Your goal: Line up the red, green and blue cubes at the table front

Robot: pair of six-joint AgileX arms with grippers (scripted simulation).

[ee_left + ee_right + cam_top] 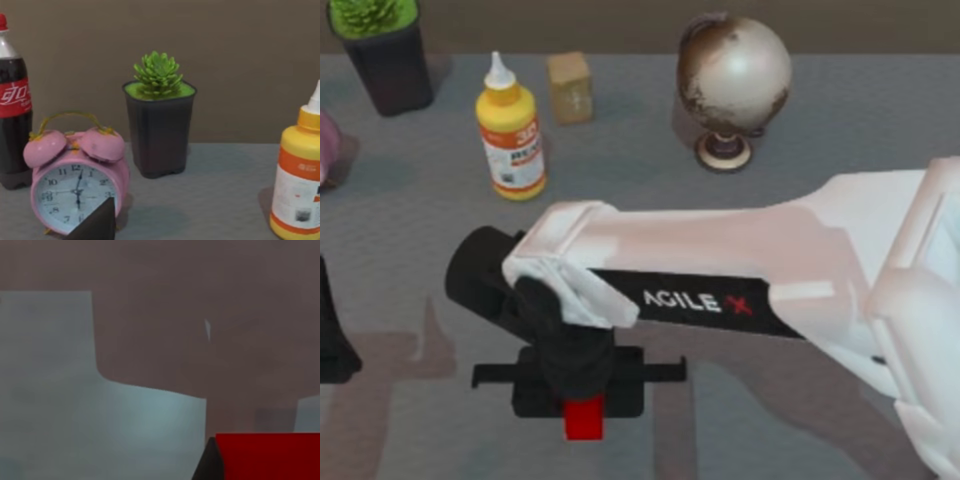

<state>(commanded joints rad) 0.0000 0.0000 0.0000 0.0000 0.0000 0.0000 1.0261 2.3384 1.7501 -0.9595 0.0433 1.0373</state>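
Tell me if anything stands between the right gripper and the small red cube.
Nothing visible does. The right gripper is directly over the small red cube near the table's front edge, the cube showing right below its black head. The yellow bottle and globe stand far behind.

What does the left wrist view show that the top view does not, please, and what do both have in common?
Only the left wrist view shows the pink alarm clock face-on and a cola bottle. Only the top view shows the right gripper over the red cube near the table's front, the globe and the tan block. Both show the potted succulent and the yellow bottle.
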